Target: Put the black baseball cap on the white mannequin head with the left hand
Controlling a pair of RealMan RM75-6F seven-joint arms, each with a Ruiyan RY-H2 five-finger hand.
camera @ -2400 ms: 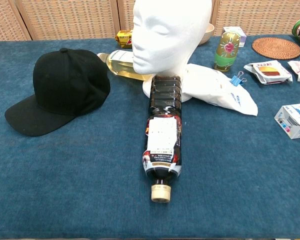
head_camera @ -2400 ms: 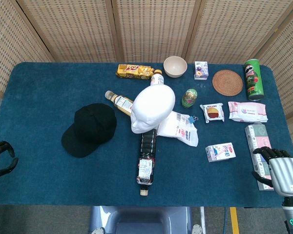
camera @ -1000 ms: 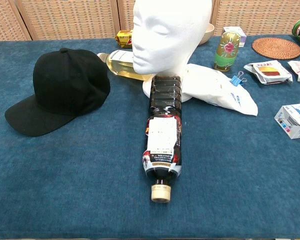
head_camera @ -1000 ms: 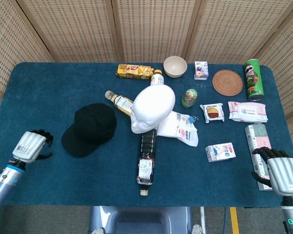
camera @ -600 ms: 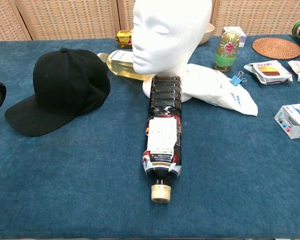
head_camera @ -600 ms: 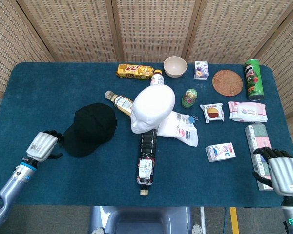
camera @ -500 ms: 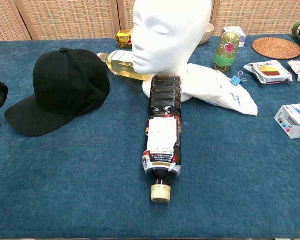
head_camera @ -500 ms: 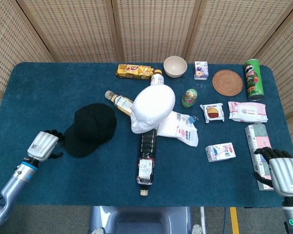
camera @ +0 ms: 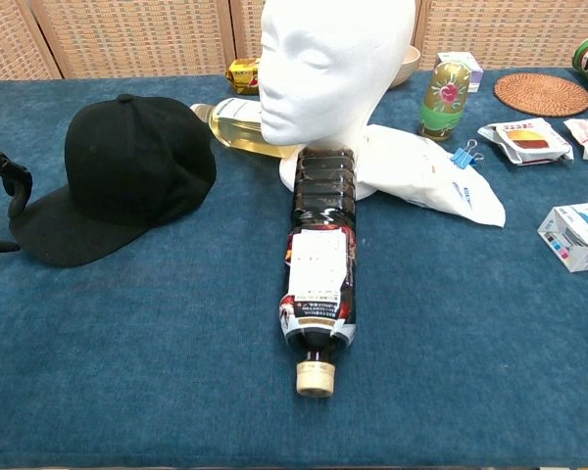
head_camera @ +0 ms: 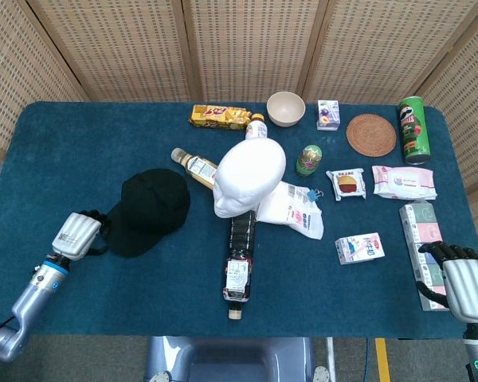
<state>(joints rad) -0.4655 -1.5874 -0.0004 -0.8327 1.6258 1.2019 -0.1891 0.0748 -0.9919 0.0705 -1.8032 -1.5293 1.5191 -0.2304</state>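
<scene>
Brim edge of black baseball cap at left hand fingertips

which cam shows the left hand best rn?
Head view. It shows the whole left hand and forearm, with the fingers at the brim edge of the black baseball cap. Chest view catches only dark fingertips at its left border; contact with the cap is unclear.

We see our left hand with a ribbed silver-grey back and black fingers, on a slim silver forearm with a blue ring at the wrist. Our right hand has the same silver shell and black fingers.
</scene>
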